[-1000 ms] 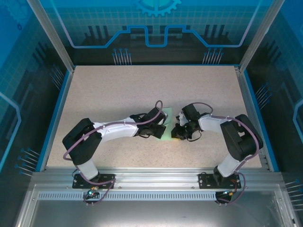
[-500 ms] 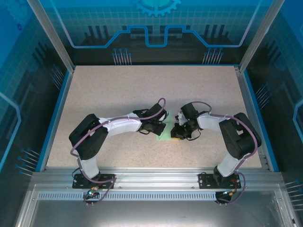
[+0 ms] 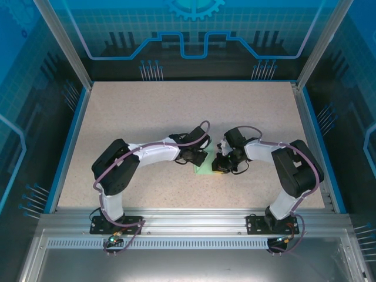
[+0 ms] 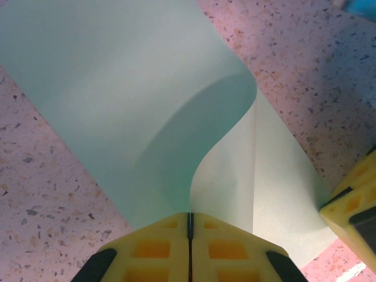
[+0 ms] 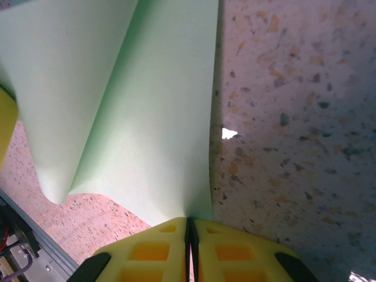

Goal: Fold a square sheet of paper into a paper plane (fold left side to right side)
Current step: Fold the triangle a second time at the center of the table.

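Observation:
The square sheet of paper [image 3: 203,170] lies at the table's middle, mostly hidden under both wrists. In the left wrist view the pale mint-green sheet [image 4: 117,88] curls up and over its flat lower half, and my left gripper [image 4: 189,216] is shut on its lifted edge. My left gripper [image 3: 201,158] sits over the sheet's left part. My right gripper [image 3: 219,166] is at the sheet's right edge. In the right wrist view my right gripper [image 5: 189,221] is shut on the sheet [image 5: 147,106] at its straight right edge. No dart shape shows.
Speckled beige tabletop [image 3: 147,111] stretches behind and to both sides of the arms. A blue rim [image 3: 67,141] borders it, with an aluminium rail [image 3: 188,217] at the near edge. The right gripper's yellow finger [image 4: 352,205] shows in the left wrist view.
My left arm has shifted a little, still holding the sheet's lifted side. Less green shows from above. The right arm has barely moved.

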Tool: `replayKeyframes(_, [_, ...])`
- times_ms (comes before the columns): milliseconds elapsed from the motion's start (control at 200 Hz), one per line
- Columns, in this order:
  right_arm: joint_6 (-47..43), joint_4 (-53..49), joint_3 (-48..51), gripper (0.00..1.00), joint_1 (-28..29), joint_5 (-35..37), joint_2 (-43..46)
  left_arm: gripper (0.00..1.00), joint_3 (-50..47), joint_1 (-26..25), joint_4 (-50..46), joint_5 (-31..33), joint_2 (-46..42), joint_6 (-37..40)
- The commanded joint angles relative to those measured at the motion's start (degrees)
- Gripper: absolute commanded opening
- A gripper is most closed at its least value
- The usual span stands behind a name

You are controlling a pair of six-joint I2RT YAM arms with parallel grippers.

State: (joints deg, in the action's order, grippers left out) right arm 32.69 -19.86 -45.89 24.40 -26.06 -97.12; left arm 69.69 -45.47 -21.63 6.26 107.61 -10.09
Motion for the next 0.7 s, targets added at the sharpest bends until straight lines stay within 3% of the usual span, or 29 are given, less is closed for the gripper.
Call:
replayKeyframes(0, [-0.9, -2.9, 0.2, 0.12, 1.0, 2.3, -2.2, 0.08, 1.7, 0.6, -2.2, 1.4, 1.6, 1.5])
replayKeyframes(695, [-0.9, -3.2, 0.3, 0.12, 1.3, 2.3, -2.7, 0.1, 0.6, 1.3, -0.6, 2.0, 2.9, 1.0])
